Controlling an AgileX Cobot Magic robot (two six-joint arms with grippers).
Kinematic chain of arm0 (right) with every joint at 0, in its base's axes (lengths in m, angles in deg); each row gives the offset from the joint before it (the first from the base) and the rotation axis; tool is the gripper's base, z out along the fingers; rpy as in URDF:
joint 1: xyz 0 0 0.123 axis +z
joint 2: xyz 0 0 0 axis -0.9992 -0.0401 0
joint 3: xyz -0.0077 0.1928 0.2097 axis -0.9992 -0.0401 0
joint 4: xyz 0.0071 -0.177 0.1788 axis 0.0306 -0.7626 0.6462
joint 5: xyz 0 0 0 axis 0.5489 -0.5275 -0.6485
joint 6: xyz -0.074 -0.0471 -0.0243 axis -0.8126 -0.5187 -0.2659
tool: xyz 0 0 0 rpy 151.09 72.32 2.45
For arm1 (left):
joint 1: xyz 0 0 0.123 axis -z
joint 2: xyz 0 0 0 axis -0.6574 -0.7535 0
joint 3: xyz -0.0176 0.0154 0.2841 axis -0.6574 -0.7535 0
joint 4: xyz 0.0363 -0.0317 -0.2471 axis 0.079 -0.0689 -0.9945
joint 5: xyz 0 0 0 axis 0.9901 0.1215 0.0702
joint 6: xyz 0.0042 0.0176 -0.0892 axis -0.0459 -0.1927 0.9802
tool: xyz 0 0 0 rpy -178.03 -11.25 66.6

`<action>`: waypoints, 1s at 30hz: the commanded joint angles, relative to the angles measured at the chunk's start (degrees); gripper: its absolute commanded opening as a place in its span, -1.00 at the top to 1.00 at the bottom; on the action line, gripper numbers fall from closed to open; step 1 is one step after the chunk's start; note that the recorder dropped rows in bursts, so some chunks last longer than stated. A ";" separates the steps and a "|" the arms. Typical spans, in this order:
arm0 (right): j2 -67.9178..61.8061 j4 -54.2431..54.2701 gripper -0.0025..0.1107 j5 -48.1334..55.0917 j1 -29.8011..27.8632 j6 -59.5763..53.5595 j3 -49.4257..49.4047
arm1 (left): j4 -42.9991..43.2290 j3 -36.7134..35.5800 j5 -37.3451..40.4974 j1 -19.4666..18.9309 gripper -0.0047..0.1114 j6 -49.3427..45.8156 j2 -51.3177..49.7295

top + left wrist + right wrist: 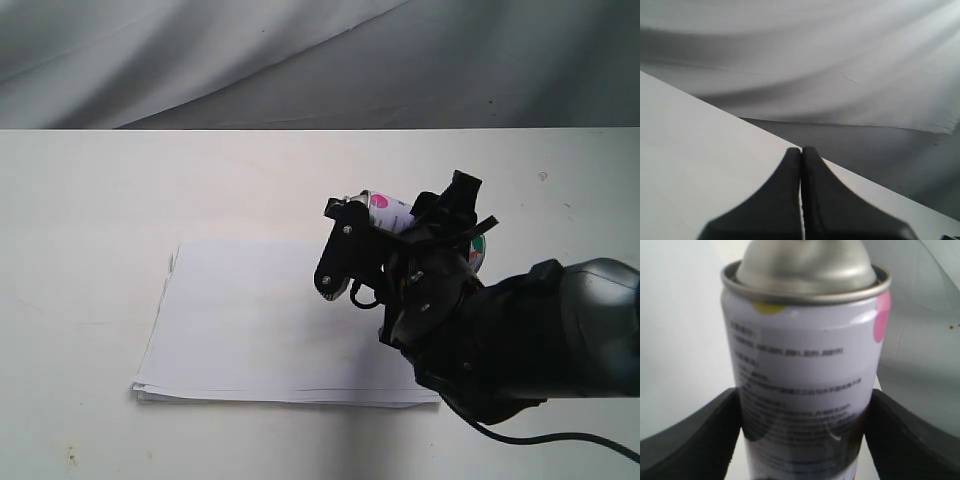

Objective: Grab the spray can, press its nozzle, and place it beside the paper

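The table (90, 200) was big and white. The paper (250, 330) lay flat on it. The right gripper (802, 432) was over the paper's right edge, squeezing the can (388, 211) by its sides. The can looked lifted off the table and tipped far over, so the pick-up seemed done. The left gripper (801, 200) was pinched closed on nothing. The nozzle was out of sight, so I could not tell if it got pressed. Putting the can down beside the paper was not yet done.
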 commanded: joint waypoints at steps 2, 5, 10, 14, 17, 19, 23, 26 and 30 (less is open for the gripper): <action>0.56 -2.12 0.96 2.35 0.12 0.37 0.54 | -18.95 19.47 8.81 6.75 0.92 -28.35 -20.14; 0.56 -2.12 0.96 2.35 0.12 0.26 0.54 | -19.67 29.72 17.79 7.54 0.92 -33.93 -33.93; 0.56 -2.12 0.96 2.35 0.12 0.26 0.54 | -27.80 42.84 23.76 7.54 0.92 -43.39 -58.49; 0.56 -2.12 0.96 2.35 0.12 0.26 0.54 | -51.80 43.04 28.63 7.54 0.92 -71.41 -69.35; 0.56 -2.12 0.96 2.35 0.12 0.26 0.54 | -61.04 43.04 34.31 7.54 0.92 -82.19 -75.91; 0.56 -2.12 0.96 2.35 0.12 0.26 0.54 | -65.08 43.04 38.28 7.54 0.92 -88.56 -79.72; 0.56 -2.12 0.96 2.35 0.12 0.26 0.54 | -70.15 43.04 43.15 7.54 0.92 -98.79 -87.82; 0.56 -2.12 0.96 2.35 0.12 0.26 0.54 | -70.85 44.16 46.23 7.54 0.92 -104.66 -94.10; 0.56 -2.12 0.96 2.35 0.12 0.26 0.54 | -70.61 47.80 55.53 7.54 0.92 -107.48 -101.30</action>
